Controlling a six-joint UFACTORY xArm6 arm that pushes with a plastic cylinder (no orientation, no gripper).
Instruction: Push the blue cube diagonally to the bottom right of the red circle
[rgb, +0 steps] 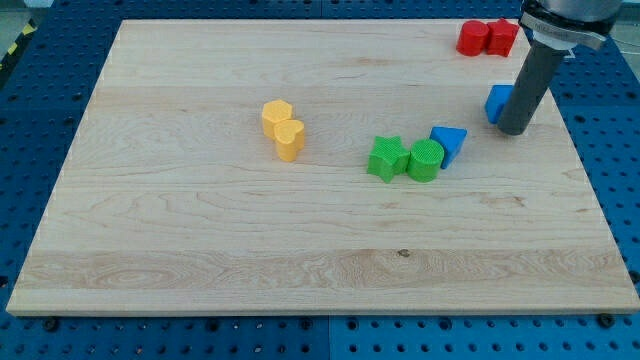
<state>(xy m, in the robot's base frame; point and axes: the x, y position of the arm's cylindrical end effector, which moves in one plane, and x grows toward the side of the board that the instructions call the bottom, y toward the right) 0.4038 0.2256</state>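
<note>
The blue cube (497, 102) sits near the view's right edge of the wooden board, partly hidden behind my rod. My tip (514, 131) rests on the board just to the cube's right and slightly below it, touching or almost touching it. The red circle (472, 38) stands at the view's top right, with a red block (502, 37) pressed against its right side. The blue cube lies below the red pair, a little to the right of the circle.
A blue triangle (449, 142) touches a green circle (425, 160), which touches a green star (387, 157) at centre right. Two yellow blocks (283, 127) sit together at centre left. The board's right edge (590, 190) runs close to my tip.
</note>
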